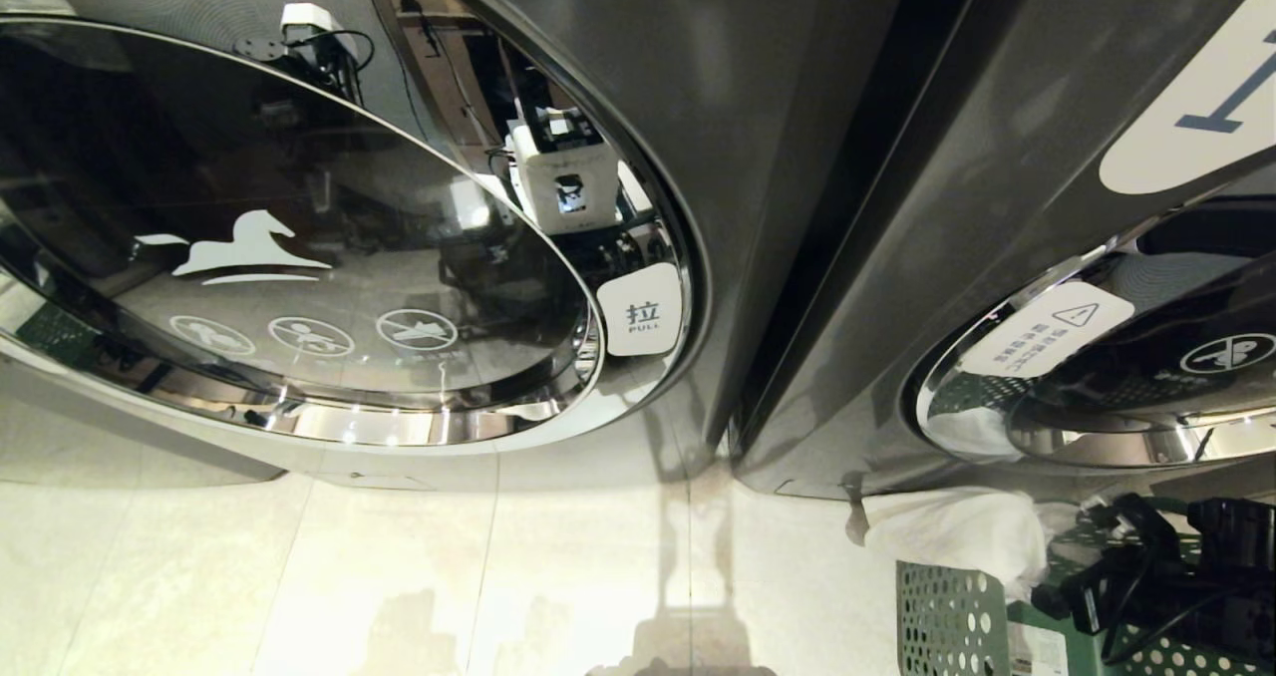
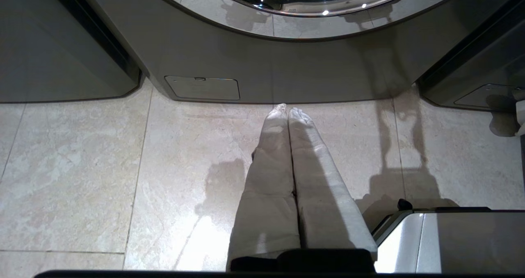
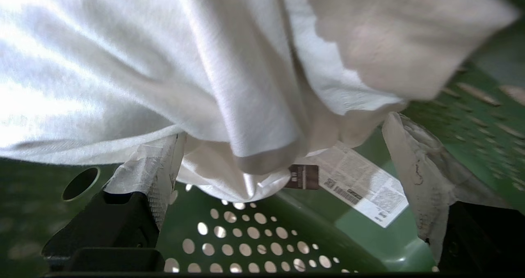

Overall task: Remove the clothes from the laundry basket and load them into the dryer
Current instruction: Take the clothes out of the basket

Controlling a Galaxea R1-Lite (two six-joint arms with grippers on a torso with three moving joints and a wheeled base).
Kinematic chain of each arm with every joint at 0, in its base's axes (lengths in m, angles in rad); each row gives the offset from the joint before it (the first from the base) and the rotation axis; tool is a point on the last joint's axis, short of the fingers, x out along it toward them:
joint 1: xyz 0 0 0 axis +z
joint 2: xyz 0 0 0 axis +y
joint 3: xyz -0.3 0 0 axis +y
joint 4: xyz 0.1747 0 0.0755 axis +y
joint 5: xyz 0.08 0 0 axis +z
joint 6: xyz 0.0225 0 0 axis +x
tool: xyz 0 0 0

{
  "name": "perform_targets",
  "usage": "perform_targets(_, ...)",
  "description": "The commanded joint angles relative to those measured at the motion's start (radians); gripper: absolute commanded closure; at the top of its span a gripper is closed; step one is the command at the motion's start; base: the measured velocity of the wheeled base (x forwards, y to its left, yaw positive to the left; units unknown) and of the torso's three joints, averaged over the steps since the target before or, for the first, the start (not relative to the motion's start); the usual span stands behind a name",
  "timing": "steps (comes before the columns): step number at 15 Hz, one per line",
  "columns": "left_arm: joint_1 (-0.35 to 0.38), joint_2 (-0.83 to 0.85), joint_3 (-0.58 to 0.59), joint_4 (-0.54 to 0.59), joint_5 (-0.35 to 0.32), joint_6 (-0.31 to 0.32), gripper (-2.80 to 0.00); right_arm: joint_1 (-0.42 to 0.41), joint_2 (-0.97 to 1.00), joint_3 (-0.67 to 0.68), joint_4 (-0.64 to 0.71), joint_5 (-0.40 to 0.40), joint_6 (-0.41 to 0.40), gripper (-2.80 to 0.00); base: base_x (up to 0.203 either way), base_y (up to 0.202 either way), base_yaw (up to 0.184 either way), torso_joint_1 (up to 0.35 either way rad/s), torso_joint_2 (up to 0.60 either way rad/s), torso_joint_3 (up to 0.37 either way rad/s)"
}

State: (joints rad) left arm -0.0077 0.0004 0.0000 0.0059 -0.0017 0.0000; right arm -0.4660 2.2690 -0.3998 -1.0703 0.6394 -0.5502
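White clothes (image 3: 184,64) hang into the green perforated laundry basket (image 3: 246,245). My right gripper (image 3: 283,155) is inside it, open, its taped fingers (image 3: 151,167) wide apart with a fold of white cloth hanging between them, not clamped. In the head view the basket (image 1: 947,621) sits at the lower right with white cloth (image 1: 947,526) draped over its rim and my black right arm (image 1: 1146,576) reaching in. Two dark front-loading machines stand ahead, left (image 1: 299,257) and right (image 1: 1097,357), both doors closed; which is the dryer I cannot tell. My left gripper (image 2: 287,109) is shut, empty, pointing at the floor.
A white PULL tab (image 1: 643,315) marks the left door's edge. A paper label (image 3: 361,183) lies on the basket's inner wall. Pale floor tiles (image 1: 399,556) stretch before the machines. A service flap (image 2: 202,87) sits low on the machine, and my metal base (image 2: 451,241) is beside the left gripper.
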Motion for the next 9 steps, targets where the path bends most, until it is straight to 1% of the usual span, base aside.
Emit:
perform_targets(1,0.000,0.000,0.000,0.000,0.000,0.000,0.00,0.000,0.014,0.001,-0.007,0.013,-0.004,-2.80,0.000,0.000,0.000,0.000,0.00,0.000)
perform_targets(4,0.000,0.000,0.000,0.000,0.000,-0.001,0.00,0.000,0.031,-0.009,-0.031,0.017,0.004,-2.80,0.000,0.000,0.000,0.000,0.00,0.000)
perform_targets(7,0.000,0.000,0.000,0.000,0.000,-0.001,0.00,0.021,0.070,-0.009,-0.142,0.017,0.089,-2.80,0.000,0.000,0.000,0.000,0.00,0.000)
perform_targets(9,0.000,0.000,0.000,0.000,0.000,0.000,0.00,0.020,0.073,-0.014,-0.155,0.017,0.092,-2.80,0.000,0.000,0.000,0.000,0.00,0.000)
